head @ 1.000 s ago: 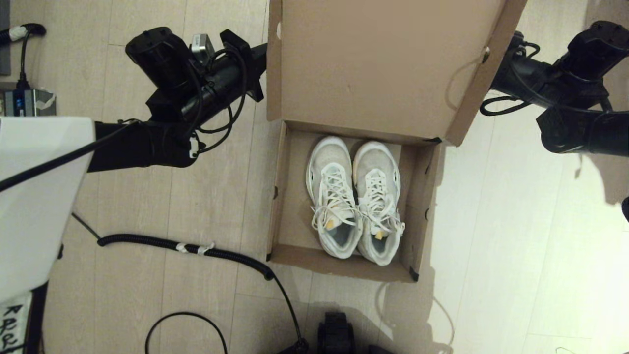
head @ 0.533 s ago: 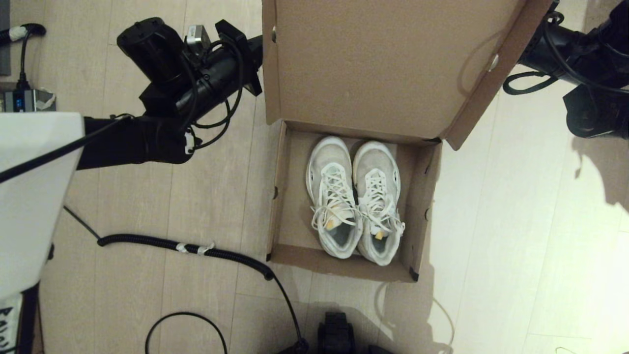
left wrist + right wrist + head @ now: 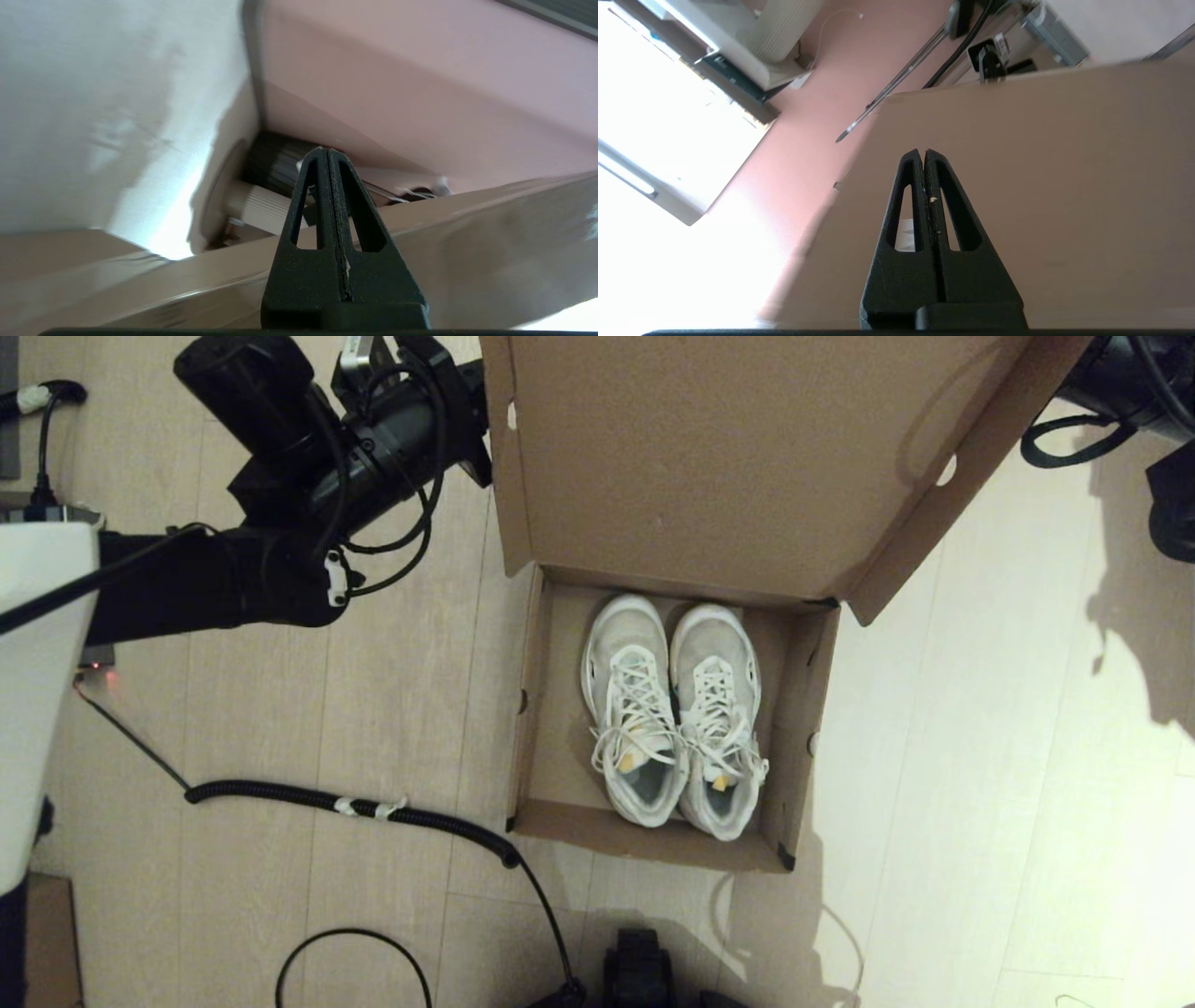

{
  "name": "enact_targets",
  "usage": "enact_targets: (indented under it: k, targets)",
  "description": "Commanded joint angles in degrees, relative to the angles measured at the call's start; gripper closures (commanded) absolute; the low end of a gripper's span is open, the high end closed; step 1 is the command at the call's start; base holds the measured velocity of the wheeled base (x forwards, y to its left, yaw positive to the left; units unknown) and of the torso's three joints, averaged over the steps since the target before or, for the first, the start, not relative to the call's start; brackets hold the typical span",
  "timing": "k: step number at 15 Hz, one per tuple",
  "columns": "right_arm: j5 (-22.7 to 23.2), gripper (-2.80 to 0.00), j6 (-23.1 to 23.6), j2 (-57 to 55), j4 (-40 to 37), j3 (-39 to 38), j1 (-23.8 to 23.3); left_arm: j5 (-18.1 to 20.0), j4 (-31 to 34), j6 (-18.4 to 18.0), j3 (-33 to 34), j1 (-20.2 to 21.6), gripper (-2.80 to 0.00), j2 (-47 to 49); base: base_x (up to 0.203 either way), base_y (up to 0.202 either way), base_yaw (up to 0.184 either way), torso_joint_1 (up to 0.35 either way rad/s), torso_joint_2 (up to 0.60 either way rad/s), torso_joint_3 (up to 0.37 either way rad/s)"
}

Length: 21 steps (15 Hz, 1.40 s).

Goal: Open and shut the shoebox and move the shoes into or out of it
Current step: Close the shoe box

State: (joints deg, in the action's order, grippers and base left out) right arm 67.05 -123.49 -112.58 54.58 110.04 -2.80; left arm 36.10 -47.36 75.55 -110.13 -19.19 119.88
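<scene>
Shoebox on the floor, lid raised, between the two end effectors; shoes sit side by side inside, below both. Left end effector and right end effector are fully closed on nothing, fingertips against the lid's outer face (one per side). A coiled black cable lies on the floor below the left end effector.

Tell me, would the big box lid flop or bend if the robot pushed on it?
Probably it bends a little: the lid is thin cardboard, standing open on a fold. Its side flaps look loose, so it may wobble. The shoes inside the shoebox likely keep the bottom from sliding.
</scene>
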Motion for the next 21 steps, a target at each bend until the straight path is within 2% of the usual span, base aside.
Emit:
enact_targets:
  k: [1,3,6,12,18,21]
  targets:
    - [0.6,0.0,-1.2,3.3,0.2,-1.0,-0.1,0.2,-0.2,0.4,1.0,-1.0,0.0,-2.9,0.0,0.0,0.0,0.0,0.0,0.0]
    - [0.5,0.0,-1.2,6.5,0.2,-5.5,-0.1,0.3,-0.2,0.4,3.3,-2.0,0.0,-5.6,0.0,0.0,0.0,0.0,0.0,0.0]
    - [0.5,0.0,-1.0,12.0,0.2,-12.5,0.0,0.3,-0.3,0.1,11.5,-3.7,0.0,-11.8,0.0,0.0,0.0,0.0,0.0,0.0]
    - [0.5,0.0,-1.9,21.7,-5.2,-19.3,0.0,0.4,-0.4,-0.2,25.8,-8.6,0.0,-24.6,0.0,0.0,0.0,0.0,0.0,0.0]
    - [0.6,0.0,-4.0,31.9,-5.7,-35.8,0.4,1.2,-1.1,-0.3,45.2,-13.2,0.0,-37.0,0.0,0.0,0.0,0.0,0.0,0.0]
    - [0.6,0.0,-3.8,36.9,-5.1,-45.4,1.6,1.3,-5.1,-0.4,54.9,-15.1,0.0,-39.7,0.0,0.0,0.0,0.0,0.0,0.0]
